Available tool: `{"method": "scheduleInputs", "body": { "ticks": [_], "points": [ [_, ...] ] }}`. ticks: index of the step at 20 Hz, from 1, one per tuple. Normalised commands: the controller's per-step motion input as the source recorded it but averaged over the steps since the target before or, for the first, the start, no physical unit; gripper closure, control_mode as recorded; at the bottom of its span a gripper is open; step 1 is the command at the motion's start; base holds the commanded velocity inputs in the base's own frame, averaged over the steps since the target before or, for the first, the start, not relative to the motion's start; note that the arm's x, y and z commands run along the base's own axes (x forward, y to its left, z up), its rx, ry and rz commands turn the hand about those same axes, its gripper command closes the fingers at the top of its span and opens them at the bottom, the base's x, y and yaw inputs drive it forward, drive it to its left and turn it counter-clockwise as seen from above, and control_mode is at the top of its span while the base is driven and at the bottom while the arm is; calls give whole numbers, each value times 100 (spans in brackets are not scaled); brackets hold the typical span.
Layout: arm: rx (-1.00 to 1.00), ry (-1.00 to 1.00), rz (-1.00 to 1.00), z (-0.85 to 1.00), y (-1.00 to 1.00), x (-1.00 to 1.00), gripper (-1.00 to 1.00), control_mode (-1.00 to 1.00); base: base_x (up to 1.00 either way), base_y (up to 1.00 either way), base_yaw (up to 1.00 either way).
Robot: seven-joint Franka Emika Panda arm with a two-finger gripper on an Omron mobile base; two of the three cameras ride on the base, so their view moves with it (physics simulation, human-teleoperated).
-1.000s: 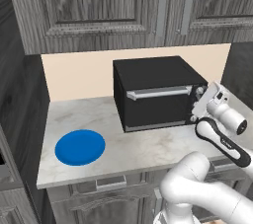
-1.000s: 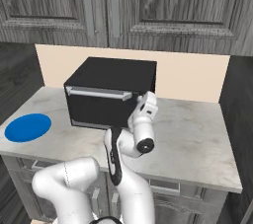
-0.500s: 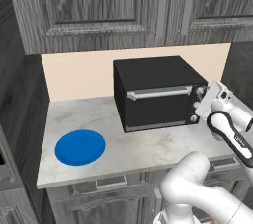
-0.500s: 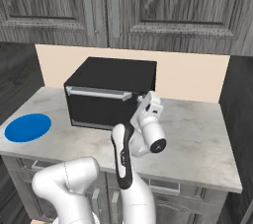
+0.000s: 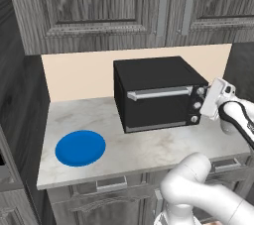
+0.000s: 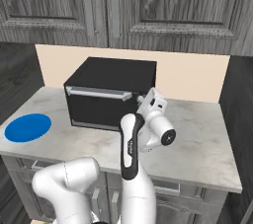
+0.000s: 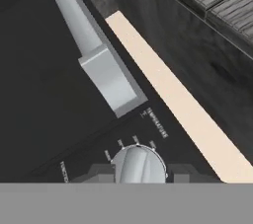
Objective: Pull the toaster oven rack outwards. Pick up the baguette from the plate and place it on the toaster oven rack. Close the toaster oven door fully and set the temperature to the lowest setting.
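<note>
Right, the gripper [image 7: 140, 174] sits at the bottom centre of the hand view, its two fingertips [image 7: 99, 172] flanking a silver knob [image 7: 138, 165], though whether they pinch it I cannot tell. Centre frame in the left base view, the toaster oven [image 5: 158, 92] stands with its door [image 5: 156, 107] shut. Lower left lies the blue plate [image 5: 80, 147], bare.

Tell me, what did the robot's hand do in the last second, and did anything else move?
The gripper swung its wrist round at the oven's right side and kept its jaws closing around the top knob of the toaster oven. Whether they grip it yet can't be told. The door stayed shut, the blue plate stayed put on the counter, and the base didn't drive.
</note>
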Motion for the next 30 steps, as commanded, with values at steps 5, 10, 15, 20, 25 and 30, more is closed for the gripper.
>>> {"method": "scheduleInputs", "body": {
  "ticks": [5,10,15,20,25,30],
  "points": [
    [0,9,8,-1,2,0,100,-100,0,0,0],
    [0,0,0,0,0,0,100,-100,0,0,0],
    [-3,-2,0,-4,3,0,100,-100,0,0,0],
    [-4,0,0,0,2,0,100,-100,0,0,0],
    [-5,0,0,0,0,6,100,-100,0,0,0],
    [-4,0,0,-1,0,4,100,-100,0,0,0]
  ]
}}
